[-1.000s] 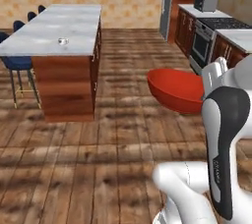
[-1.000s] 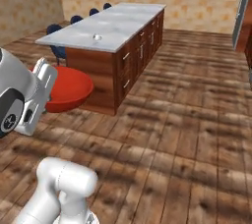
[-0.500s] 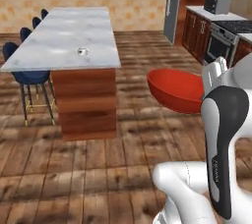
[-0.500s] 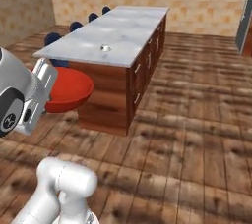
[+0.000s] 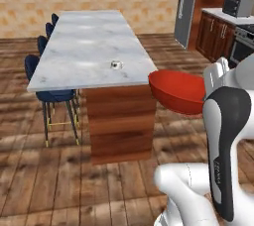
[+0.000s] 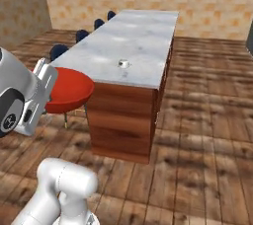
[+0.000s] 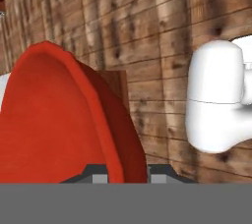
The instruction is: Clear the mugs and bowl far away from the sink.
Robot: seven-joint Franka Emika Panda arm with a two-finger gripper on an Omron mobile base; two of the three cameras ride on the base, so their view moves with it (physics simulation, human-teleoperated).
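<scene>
Your gripper (image 7: 128, 171) is pinched on the rim of the wide glossy red bowl (image 5: 178, 91), carrying it in the air beside the marble-topped wooden island (image 5: 94, 51), presumably its landing spot; a small silvery mug (image 5: 115, 64) already stands there.

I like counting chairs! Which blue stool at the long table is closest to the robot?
The blue stool at the marble island's near end, beside the wooden end panel. The other stools line up behind it, farther toward the wall.
</scene>
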